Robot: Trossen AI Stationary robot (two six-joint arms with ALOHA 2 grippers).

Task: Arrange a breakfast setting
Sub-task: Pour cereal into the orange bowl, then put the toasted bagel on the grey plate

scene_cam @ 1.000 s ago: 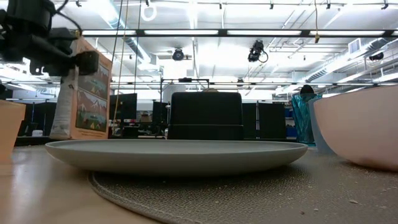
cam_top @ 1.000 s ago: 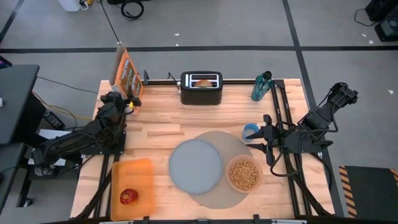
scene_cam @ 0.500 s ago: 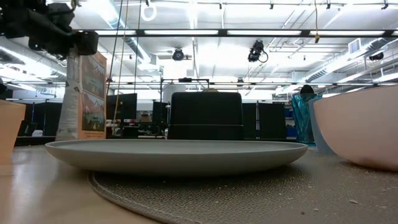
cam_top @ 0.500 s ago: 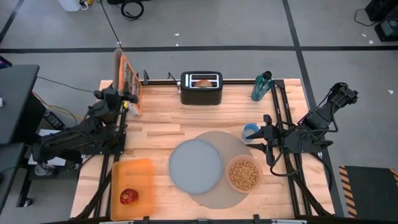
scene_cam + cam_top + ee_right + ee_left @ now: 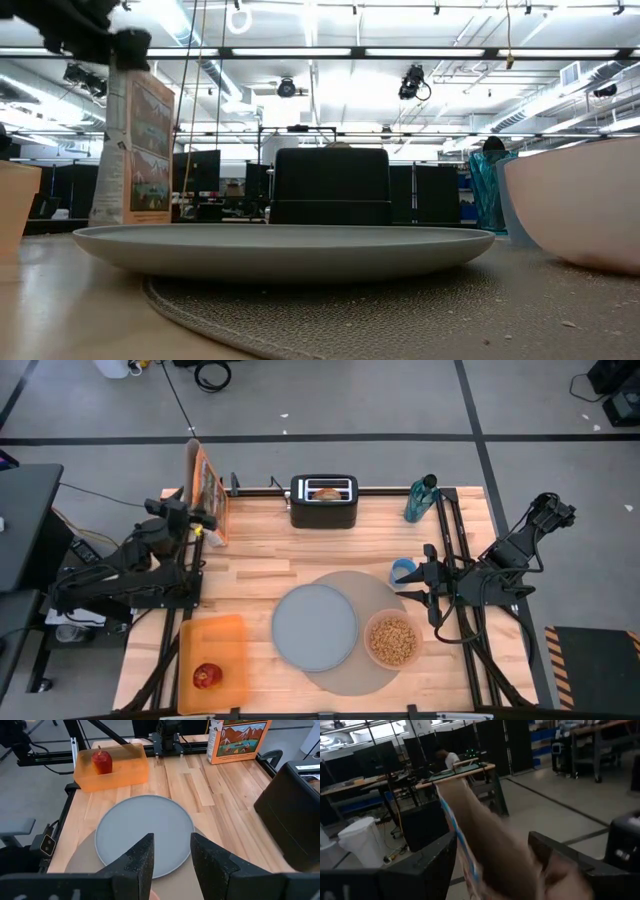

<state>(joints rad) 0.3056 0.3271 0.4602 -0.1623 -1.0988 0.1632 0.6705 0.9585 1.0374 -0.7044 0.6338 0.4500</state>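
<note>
A blue-grey plate (image 5: pixel 314 625) and a pink bowl (image 5: pixel 392 640) filled with cereal rest on the round grey mat (image 5: pixel 385 582). A red apple (image 5: pixel 207 676) lies in the orange tray (image 5: pixel 225 635). A toasted bagel half (image 5: pixel 325 491) sticks up out of the black toaster (image 5: pixel 324 510). An orange cereal box (image 5: pixel 207 490) stands upright on its base at the table's far left. My left gripper (image 5: pixel 196 520) is level at the box's top, open, with a finger on either side of it. My right gripper (image 5: pixel 172 840) hovers open above the mat's right side. My left gripper has the cereal box's top part (image 5: pixel 470 835) between its two fingers, coming at it level from the table's left side. Whether the fingers (image 5: pixel 427 865) touch the box I cannot tell. The box stands on the table on its own base (image 5: pixel 130 218).
A teal bottle (image 5: pixel 421 498) stands at the far right and a small blue cup (image 5: pixel 403 570) sits just beyond the mat's right side. Bare wood lies between the cereal box, the toaster and the plate. A person shows far off in the room (image 5: pixel 451 759).
My left gripper has risen along the cereal box to its top, drawn slightly toward the table's left edge and rolled a little. The box, leaning a second ago, now stands upright, its base in the same place on the table.
</note>
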